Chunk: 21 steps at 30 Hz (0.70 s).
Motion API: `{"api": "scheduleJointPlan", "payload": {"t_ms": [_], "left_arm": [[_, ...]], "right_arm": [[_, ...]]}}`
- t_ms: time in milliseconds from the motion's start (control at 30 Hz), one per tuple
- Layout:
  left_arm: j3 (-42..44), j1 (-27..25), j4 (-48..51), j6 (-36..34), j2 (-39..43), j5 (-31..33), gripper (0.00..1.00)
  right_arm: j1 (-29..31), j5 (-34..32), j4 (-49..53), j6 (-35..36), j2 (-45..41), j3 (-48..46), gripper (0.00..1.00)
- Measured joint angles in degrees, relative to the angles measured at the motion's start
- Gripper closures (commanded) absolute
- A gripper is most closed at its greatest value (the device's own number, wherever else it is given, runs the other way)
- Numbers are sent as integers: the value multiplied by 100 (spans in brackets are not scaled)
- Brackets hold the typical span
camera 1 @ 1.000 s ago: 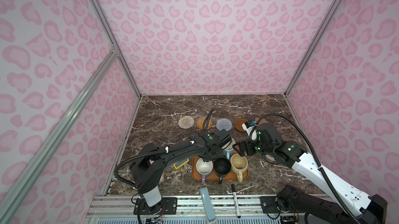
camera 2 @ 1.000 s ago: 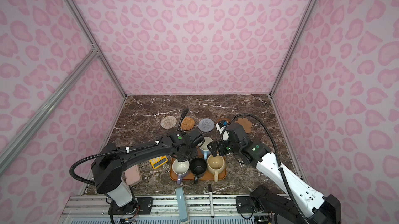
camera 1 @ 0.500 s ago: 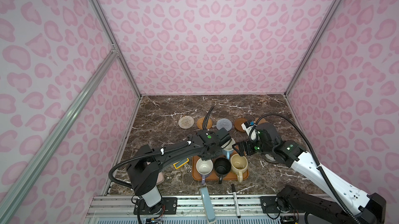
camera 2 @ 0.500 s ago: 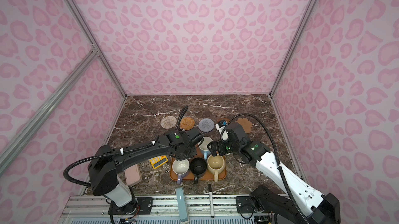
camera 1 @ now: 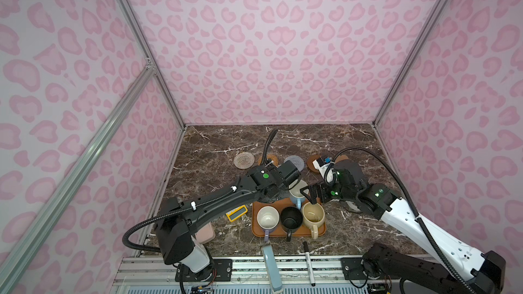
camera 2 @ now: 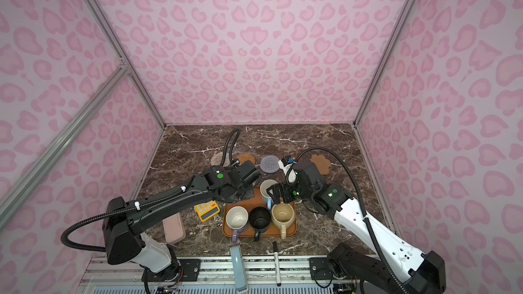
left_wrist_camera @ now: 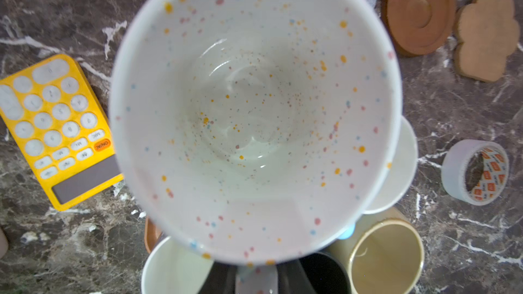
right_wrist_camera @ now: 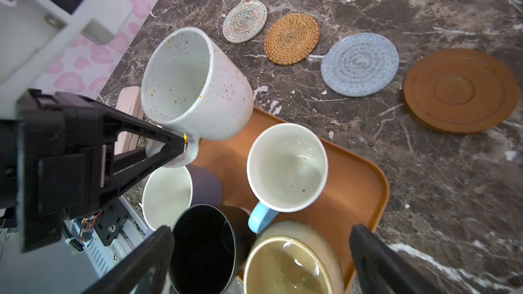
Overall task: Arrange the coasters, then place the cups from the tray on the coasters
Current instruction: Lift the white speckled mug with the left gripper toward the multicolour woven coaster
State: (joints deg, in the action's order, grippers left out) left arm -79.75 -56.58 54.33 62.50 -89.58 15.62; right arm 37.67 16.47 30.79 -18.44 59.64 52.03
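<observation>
My left gripper (right_wrist_camera: 182,144) is shut on the handle of the speckled white cup (right_wrist_camera: 195,86) and holds it tilted above the tray's (right_wrist_camera: 353,193) far left corner. In both top views the left wrist hides this cup. On the tray stand the light blue cup (right_wrist_camera: 287,166), lavender cup (right_wrist_camera: 167,196), black cup (right_wrist_camera: 203,247) and cream-yellow cup (right_wrist_camera: 288,267). My right gripper (right_wrist_camera: 261,250) hangs open over the cream-yellow cup. Beyond the tray lies a row of coasters: beige woven (right_wrist_camera: 244,20), tan rattan (right_wrist_camera: 291,38), grey-blue (right_wrist_camera: 360,64), brown disc (right_wrist_camera: 461,90) and paw-shaped (left_wrist_camera: 486,35).
A yellow calculator (camera 1: 236,212) lies left of the tray and a pink case (camera 1: 205,234) lies nearer the front left. A tape ring (left_wrist_camera: 475,172) sits right of the tray under the right arm. A black marker (camera 1: 308,261) lies at the front edge.
My left arm has risen a little with the speckled cup in its grip. The right arm has stayed where it was, still open.
</observation>
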Motion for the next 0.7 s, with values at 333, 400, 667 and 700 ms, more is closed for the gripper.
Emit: {"api": "scheduleJointPlan", "payload": {"t_ms": [333,400,667,700], "left_arm": [[-11,868,44,-1237,629,-367,100],[-31,1121,83,-1537,658,-474,100],[13,2225,114,-2627,581,-728,100],[20,2317,105,-2719,535,-726,100]], "right_arm": [[450,-15,-313,-17,605,546,1],[522,-42,-396,-42,782,702,1],[684,-293,-614,-214,1740,1414,1],[686,-293,-649,-236,1849,1471,1]]}}
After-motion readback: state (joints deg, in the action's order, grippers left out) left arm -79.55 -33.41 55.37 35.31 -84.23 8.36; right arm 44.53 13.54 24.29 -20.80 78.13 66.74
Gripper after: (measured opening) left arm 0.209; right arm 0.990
